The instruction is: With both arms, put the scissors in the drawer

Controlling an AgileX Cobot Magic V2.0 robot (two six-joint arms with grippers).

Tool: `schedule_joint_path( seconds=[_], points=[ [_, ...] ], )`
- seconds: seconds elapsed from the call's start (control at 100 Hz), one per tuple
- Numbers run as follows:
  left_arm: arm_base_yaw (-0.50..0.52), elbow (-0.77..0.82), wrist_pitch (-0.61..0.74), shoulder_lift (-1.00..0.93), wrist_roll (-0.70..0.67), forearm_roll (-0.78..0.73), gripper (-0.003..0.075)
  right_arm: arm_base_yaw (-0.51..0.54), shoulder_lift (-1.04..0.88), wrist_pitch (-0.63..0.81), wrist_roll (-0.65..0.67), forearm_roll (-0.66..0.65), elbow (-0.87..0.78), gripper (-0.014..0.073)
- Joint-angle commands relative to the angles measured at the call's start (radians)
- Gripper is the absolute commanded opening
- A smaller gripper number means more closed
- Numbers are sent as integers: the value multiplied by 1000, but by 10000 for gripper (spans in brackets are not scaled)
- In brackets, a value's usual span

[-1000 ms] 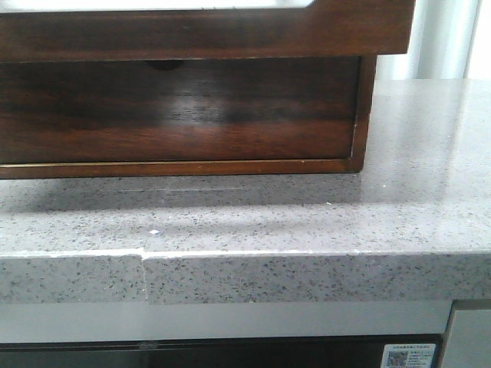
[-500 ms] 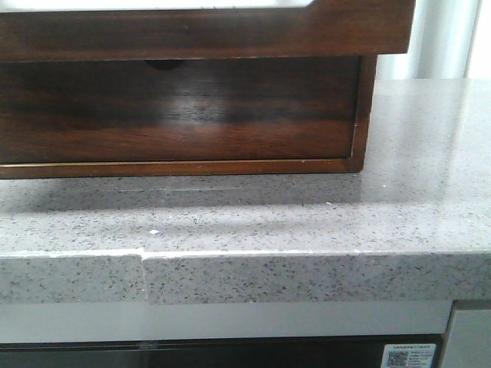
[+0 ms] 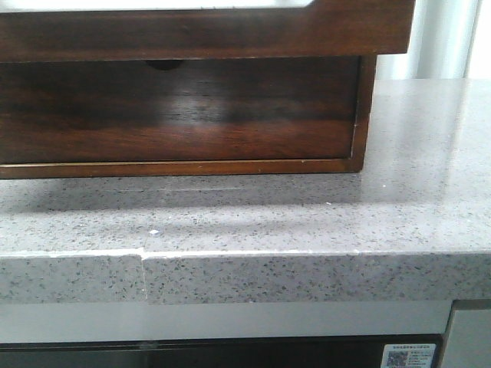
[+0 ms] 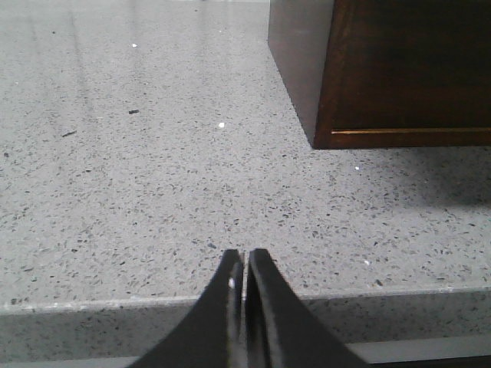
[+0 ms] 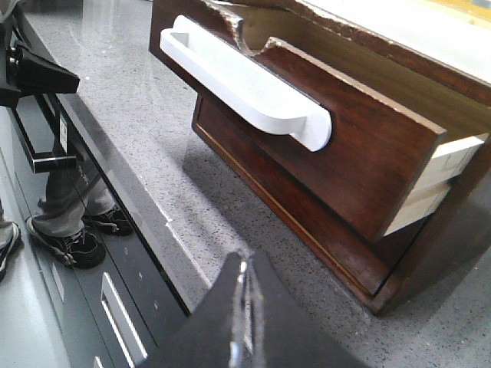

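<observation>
The drawer (image 3: 207, 32) stands pulled out over the counter, its dark-brown glossy front showing white in the cutout along the top edge. In the right wrist view the drawer (image 5: 360, 153) hangs open with a white handle (image 5: 245, 84) and a pale wood inside. The scissors are out of view in every frame. My right gripper (image 5: 247, 262) is shut with nothing in it, above the counter's front edge in front of the drawer. My left gripper (image 4: 244, 257) is shut and empty near the counter's edge, off the corner of the wooden cabinet (image 4: 406, 69). Neither gripper shows in the front view.
A lower drawer (image 3: 176, 107) with a small half-round notch sits shut under the open one. The grey speckled countertop (image 3: 307, 218) has a seam at its front edge. Below the counter are dark cupboard fronts (image 5: 115, 291). A black piece of equipment (image 5: 31, 73) is at the side.
</observation>
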State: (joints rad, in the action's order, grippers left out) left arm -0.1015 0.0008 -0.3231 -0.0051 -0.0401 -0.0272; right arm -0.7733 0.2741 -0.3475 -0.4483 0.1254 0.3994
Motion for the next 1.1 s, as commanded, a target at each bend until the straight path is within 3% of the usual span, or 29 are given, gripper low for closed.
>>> schedule_joint_path(
  seconds=[0.0,0.52,0.62,0.95,1.09],
  points=[
    [0,21,71,-28,0,0,-22,6,6,75,1,5,25,-48],
    [0,21,71,-28,0,0,-22,6,6,77,1,-8,20,-48],
    [0,21,71,-28,0,0,-22,18,6,139,1,-8,7,-48],
    [0,21,71,-28,0,0,-22,264,2,474,16,-8,-66,-48],
    [0,21,71,-28,0,0,-22,388,-12,513,218,-48,-104,-48]
  ],
)
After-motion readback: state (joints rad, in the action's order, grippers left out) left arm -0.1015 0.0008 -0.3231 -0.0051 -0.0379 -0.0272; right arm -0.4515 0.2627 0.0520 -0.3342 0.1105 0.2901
